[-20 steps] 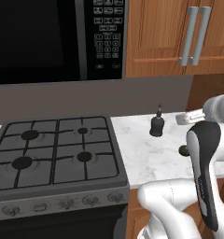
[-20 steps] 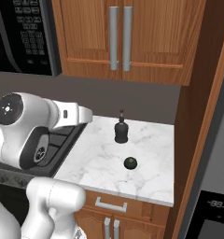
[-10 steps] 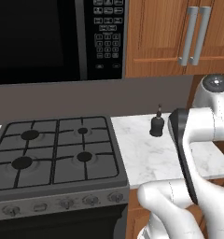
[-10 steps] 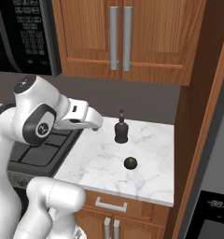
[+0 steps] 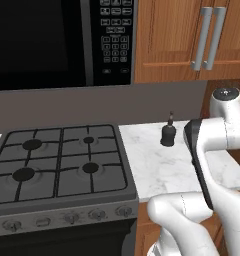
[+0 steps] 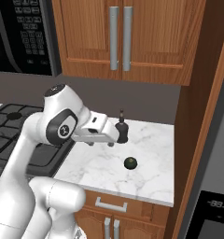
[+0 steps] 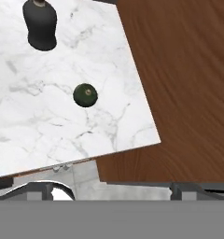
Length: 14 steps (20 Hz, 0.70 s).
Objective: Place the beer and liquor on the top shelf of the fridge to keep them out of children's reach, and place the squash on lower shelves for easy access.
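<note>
The liquor (image 6: 122, 132), a squat dark bottle, stands upright at the back of the marble counter (image 6: 100, 165), and it also shows from the left base camera (image 5: 168, 135). The squash (image 6: 130, 162), a small dark green ball, lies in front of it, nearer the counter's edge. My gripper (image 6: 99, 143) hangs open and empty above the counter, just left of the liquor and touching nothing. In the hand view the liquor (image 7: 40, 25) is at upper left, the squash (image 7: 85, 95) is mid-frame, and my gripper (image 7: 109, 189) has its tips wide apart. The fridge (image 6: 214, 210) shows its dispenser panel at lower right. The beer and the shelves are out of view.
A gas stove (image 5: 57, 162) adjoins the counter on the left, under a black microwave (image 5: 62, 42). Wooden wall cabinets (image 6: 118, 37) hang above the counter. A tall wooden panel (image 6: 198, 121) bounds the counter on the right, before the fridge.
My arm has swung right and down, carrying the open hand from above the stove edge to the counter beside the liquor. The bottle and the squash have not moved.
</note>
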{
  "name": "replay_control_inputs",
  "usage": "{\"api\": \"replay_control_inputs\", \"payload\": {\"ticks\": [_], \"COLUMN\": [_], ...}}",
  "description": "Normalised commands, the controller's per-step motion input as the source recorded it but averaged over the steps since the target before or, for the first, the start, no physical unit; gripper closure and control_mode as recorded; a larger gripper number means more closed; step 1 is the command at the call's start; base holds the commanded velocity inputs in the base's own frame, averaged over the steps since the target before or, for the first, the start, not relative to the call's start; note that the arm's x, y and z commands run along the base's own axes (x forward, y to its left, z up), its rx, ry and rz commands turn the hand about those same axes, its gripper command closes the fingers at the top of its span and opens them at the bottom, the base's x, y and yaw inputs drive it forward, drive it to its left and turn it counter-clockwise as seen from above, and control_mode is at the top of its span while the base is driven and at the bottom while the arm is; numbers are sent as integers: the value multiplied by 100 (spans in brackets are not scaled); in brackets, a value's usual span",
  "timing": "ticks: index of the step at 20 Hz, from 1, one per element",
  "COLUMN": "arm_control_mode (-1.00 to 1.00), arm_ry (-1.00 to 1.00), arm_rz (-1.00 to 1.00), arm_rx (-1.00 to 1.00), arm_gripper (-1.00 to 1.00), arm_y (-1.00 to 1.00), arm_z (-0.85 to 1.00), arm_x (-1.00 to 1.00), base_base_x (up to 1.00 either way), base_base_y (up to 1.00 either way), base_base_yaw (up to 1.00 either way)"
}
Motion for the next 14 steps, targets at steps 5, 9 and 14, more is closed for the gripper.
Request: {"api": "replay_control_inputs", "payload": {"ticks": [5,9,14], "arm_control_mode": [-100,-100,-100], "arm_ry": [-6,-9,-4], "arm_rz": [-3,-1,-1], "arm_rx": [2,6,7], "arm_gripper": [-100,-100,-100], "arm_y": [-7,0,0], "arm_z": [-61,-36,-26], "arm_x": [0,0,0], "base_base_x": [0,0,0], "base_base_y": [0,0,0], "base_base_yaw": [0,0,0]}}
